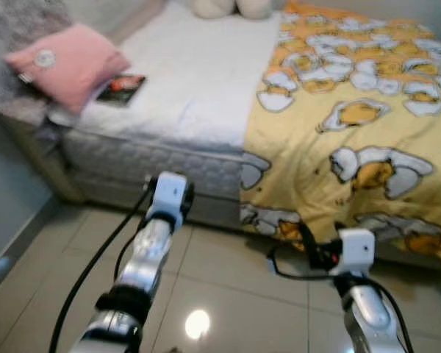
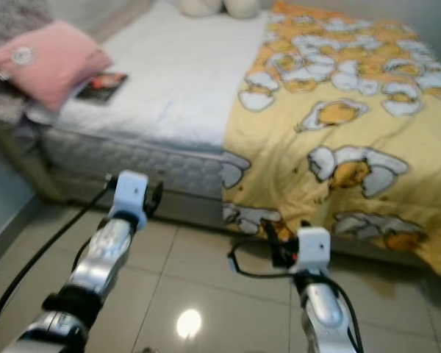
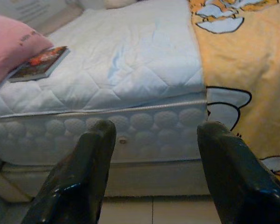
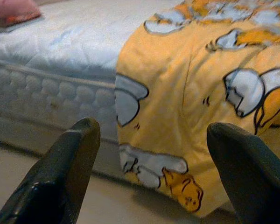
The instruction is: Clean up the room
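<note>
Both silver arms reach forward over the tiled floor point(image 1: 228, 287) toward the side of a bed point(image 1: 198, 81). The left gripper point(image 3: 154, 140) is held out at about 9 o'clock from the head camera's centre, level with the quilted mattress edge point(image 3: 144, 123), its two black fingers point(image 3: 84, 177) spread wide with nothing between them. The right gripper point(image 4: 154, 144) sits lower, at about 4 o'clock, pointed at the hanging edge of a yellow blanket point(image 1: 353, 118) printed with egg cartoon figures; its fingers point(image 4: 65, 172) also stand well apart and hold nothing. The blanket covers the bed's right part and drapes down its side nearly to the floor, leaving the white mattress top bare on the left. At the bed's 10 o'clock corner a pink pillow point(image 1: 66, 62) lies tilted, and a book point(image 1: 121, 88) with a dark red cover rests flat just beside it, touching or nearly touching the pillow's edge. A pale plush toy point(image 1: 231, 7) sits at 12 o'clock at the far edge.
</note>
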